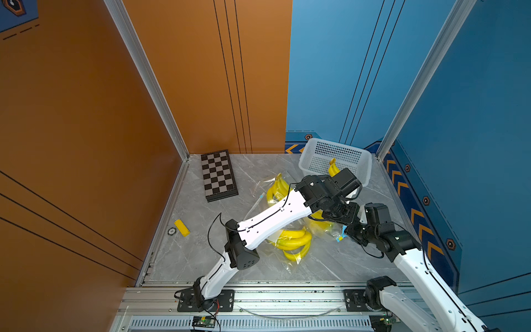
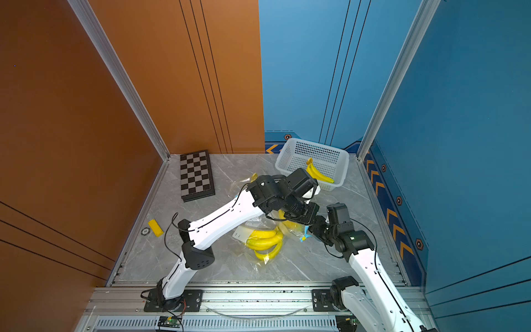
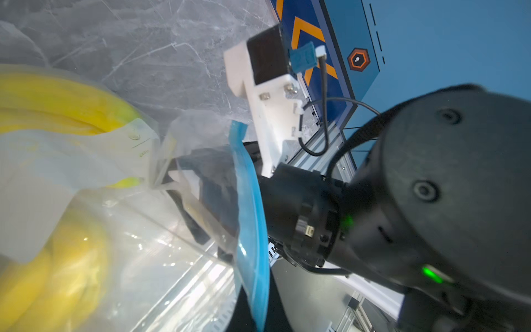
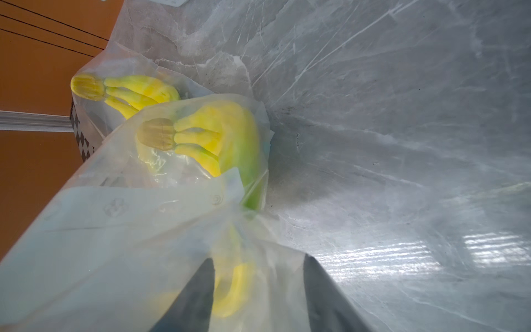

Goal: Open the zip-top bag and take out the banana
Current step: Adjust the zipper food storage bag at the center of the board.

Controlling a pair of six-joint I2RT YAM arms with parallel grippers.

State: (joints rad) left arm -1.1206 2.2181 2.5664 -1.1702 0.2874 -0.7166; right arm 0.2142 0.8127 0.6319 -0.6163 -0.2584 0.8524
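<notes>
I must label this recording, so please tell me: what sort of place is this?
Probably a robot test cell: aluminium posts hold plain orange and blue wall panels, two robot arms are bolted to a rail, and bagged bananas lie on the marble-look table.

The bag (image 3: 138,235) is clear, crumpled plastic with a white label panel and a blue zip strip (image 3: 250,215) along its mouth. It lies on the grey table (image 1: 201,258), right of centre, and is mostly hidden in both top views. The strip stands on edge and bows in a curve; whether the mouth is parted cannot be told. Inside it the bananas (image 4: 218,138), a yellow, green-tinged bunch with a brown stem, lie on their side. Two more bagged bunches lie close by: the front bunch (image 1: 293,243) and the back bunch (image 1: 277,188). A loose banana (image 2: 317,174) lies in the white basket (image 2: 287,149).
</notes>
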